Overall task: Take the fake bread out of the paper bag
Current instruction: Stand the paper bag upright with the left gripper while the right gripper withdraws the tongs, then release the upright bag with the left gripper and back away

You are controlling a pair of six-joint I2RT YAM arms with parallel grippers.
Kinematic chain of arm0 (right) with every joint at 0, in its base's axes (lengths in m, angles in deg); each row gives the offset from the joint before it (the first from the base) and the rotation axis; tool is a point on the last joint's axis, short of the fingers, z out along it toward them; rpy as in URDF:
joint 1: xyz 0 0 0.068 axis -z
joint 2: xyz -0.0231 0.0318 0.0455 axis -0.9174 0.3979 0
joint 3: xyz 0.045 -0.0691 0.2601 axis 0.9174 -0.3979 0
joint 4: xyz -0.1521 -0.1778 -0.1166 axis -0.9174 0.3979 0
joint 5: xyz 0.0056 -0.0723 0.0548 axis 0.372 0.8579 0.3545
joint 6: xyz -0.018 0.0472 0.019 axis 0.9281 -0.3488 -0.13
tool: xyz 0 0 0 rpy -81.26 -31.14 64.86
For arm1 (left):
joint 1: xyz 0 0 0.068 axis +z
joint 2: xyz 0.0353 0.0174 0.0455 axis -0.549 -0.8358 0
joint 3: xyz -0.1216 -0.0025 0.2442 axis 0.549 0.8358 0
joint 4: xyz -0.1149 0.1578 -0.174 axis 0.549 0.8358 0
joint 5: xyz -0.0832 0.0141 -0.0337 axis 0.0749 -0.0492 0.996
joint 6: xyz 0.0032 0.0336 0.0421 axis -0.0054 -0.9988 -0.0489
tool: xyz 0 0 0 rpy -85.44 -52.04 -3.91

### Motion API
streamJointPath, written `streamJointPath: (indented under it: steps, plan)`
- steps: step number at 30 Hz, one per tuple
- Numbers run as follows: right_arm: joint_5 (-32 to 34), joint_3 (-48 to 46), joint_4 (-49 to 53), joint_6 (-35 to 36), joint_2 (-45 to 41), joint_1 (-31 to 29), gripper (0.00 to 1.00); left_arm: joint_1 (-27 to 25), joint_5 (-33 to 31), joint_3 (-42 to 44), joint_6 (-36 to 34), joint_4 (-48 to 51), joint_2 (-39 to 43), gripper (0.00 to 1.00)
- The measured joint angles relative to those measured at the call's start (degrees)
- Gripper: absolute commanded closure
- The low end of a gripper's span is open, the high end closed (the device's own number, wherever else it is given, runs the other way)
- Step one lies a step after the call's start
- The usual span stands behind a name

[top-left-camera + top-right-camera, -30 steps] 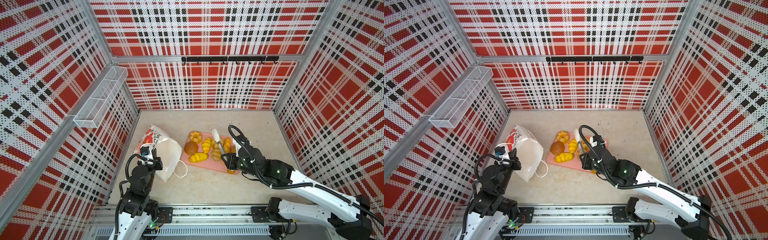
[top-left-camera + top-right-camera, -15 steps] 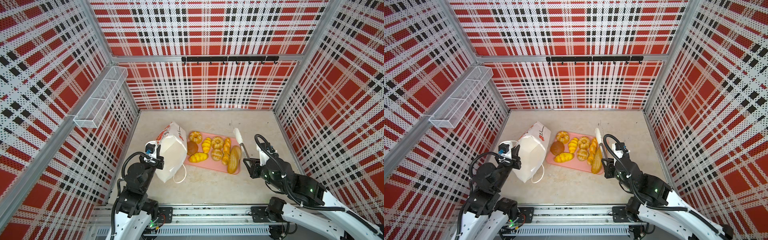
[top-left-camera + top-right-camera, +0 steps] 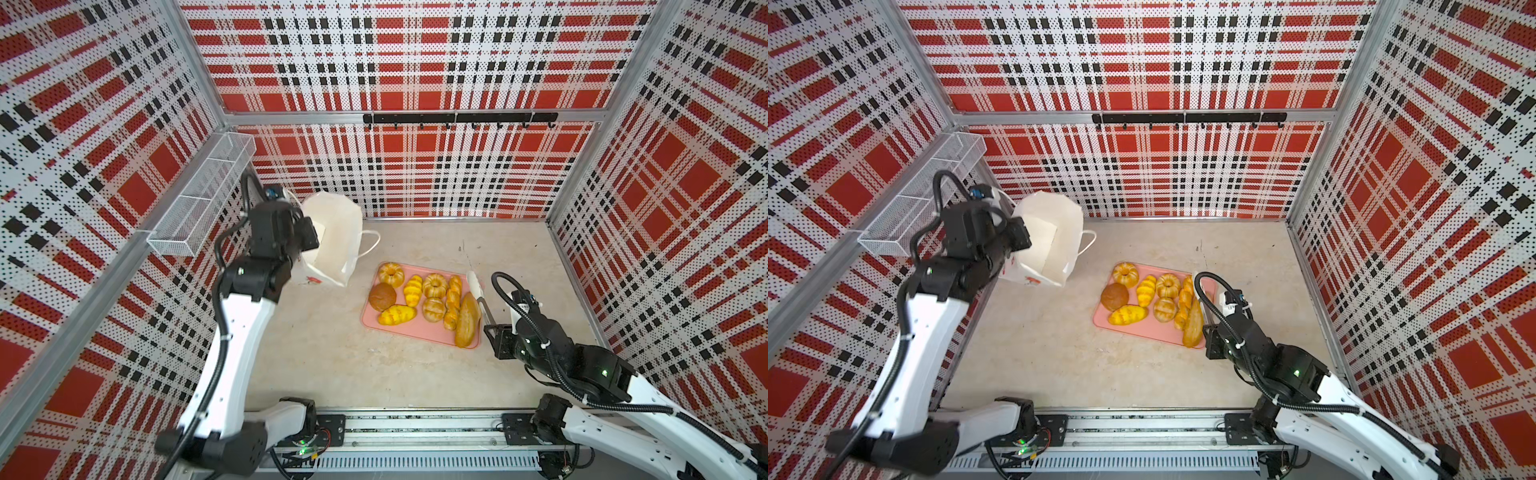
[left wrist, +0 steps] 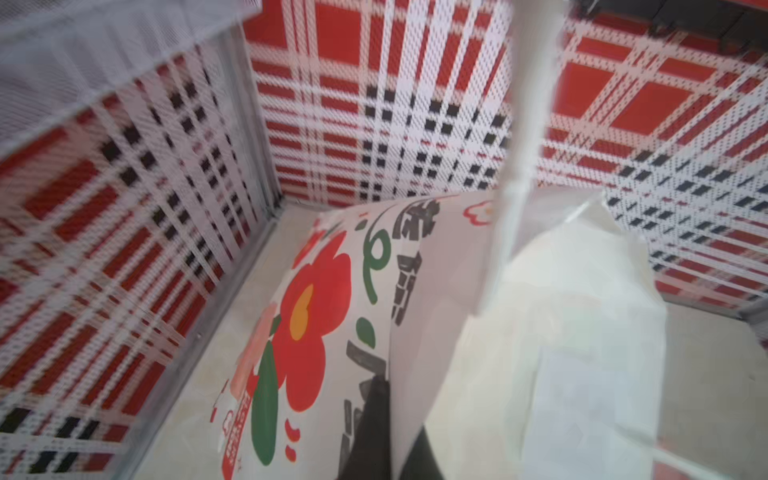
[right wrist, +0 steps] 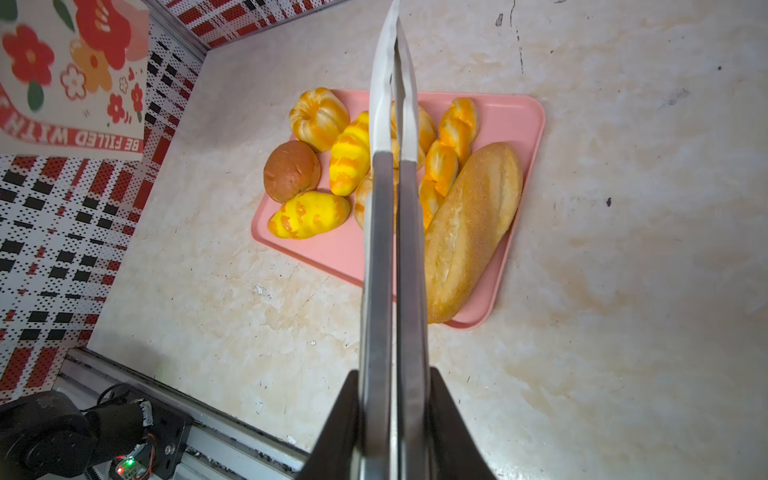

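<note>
**Around the pink tray**

The pink tray (image 3: 415,328) lies on a pale marbled tabletop (image 3: 332,365). Metal tongs (image 3: 478,293) with white tips, arms pressed together, point along its right edge. Well behind it, a black hook rail (image 3: 459,118) crosses the red plaid pegboard wall (image 3: 415,174). Far to its left, a white wire mesh basket (image 3: 199,199) hangs on the side wall. An aluminium rail (image 3: 415,428) runs in front.

The left arm (image 3: 232,332) and right arm (image 3: 615,436) share glossy white shells on the long links, black housings at the joints with small green lights (image 3: 604,372), ribbed black cables (image 3: 623,407) looping alongside, and a matte black left gripper (image 4: 388,432) and right gripper (image 5: 394,386) at the ends
</note>
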Motion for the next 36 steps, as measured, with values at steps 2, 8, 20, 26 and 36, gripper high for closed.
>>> streamJointPath:
  steps: [2, 8, 20, 26, 36]
  plan:
    - [0.1, 0.0, 0.8, -0.8, -0.6, 0.0, 1.0, 3.5, 8.0, -5.9, 2.5, 2.3, -7.3, 1.0]
    - [3.0, -1.9, 3.8, -4.3, -6.6, 0.0, 1.0, 6.6, 22.8, -10.1, 8.9, 3.5, -20.9, 1.0]
    - [6.9, -6.4, 11.1, -9.7, -15.0, 0.0, 1.0, 7.4, 29.0, -1.3, 18.8, -12.4, -24.9, 1.0]
    - [7.4, -6.4, 12.3, -10.2, -14.9, 0.0, 1.0, 7.4, 28.9, -1.7, 20.1, -17.3, -27.7, 1.0]
    - [7.8, -6.4, 13.0, -10.3, -14.0, 0.0, 1.0, 9.0, 28.9, -2.7, 20.0, -19.3, -30.3, 1.0]
